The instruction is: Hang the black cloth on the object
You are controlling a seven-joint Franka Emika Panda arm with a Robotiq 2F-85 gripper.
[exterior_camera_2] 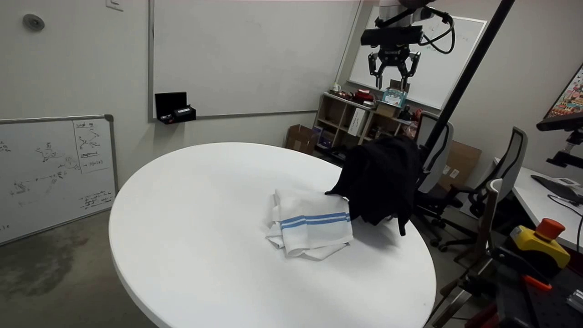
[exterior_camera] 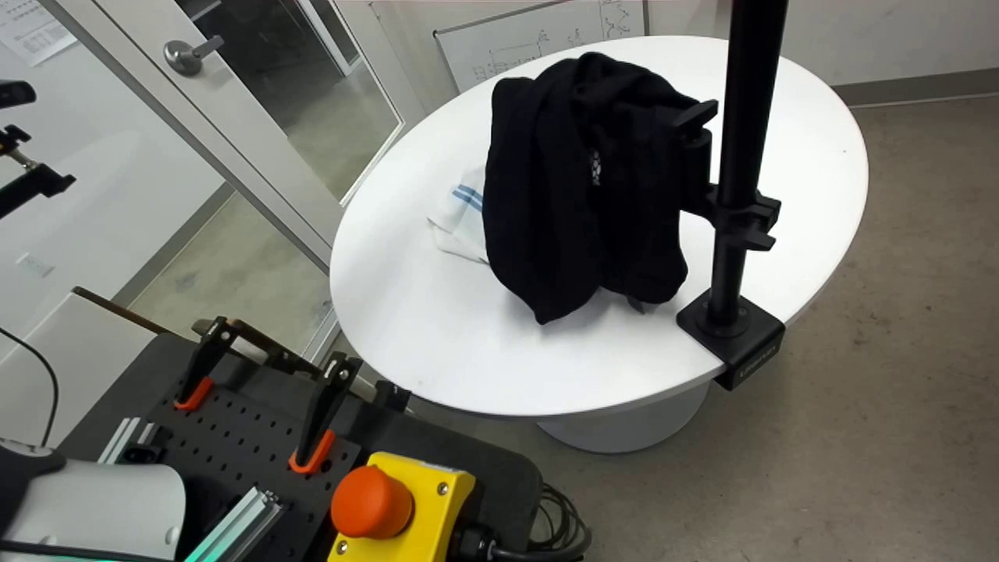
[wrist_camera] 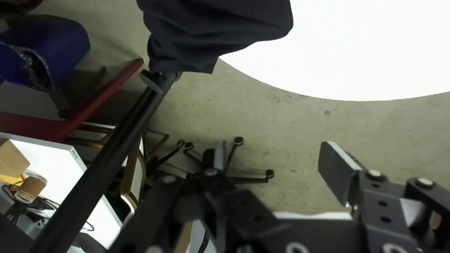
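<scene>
The black cloth (exterior_camera: 546, 195) is draped in a bunched heap against a black pole stand (exterior_camera: 741, 133). It also shows in an exterior view (exterior_camera_2: 380, 177) and at the top of the wrist view (wrist_camera: 214, 28). Its lower edges hang down close to the white table; what bears it underneath is hidden. The pole has a side clamp (exterior_camera: 741, 218) at the cloth's edge and also shows in the wrist view (wrist_camera: 105, 168). My gripper (exterior_camera_2: 391, 84) is open and empty, away from the cloth. In the wrist view its spread fingers (wrist_camera: 273, 151) have floor and chair legs between them.
A white towel with blue stripes (exterior_camera_2: 314, 228) lies folded on the round white table (exterior_camera_2: 191, 218) beside the cloth. The pole's base (exterior_camera: 730, 336) is clamped at the table edge. A yellow box with a red button (exterior_camera: 421, 507) sits on a dark cart (exterior_camera: 499, 484). Office chairs (exterior_camera_2: 505, 168) stand behind.
</scene>
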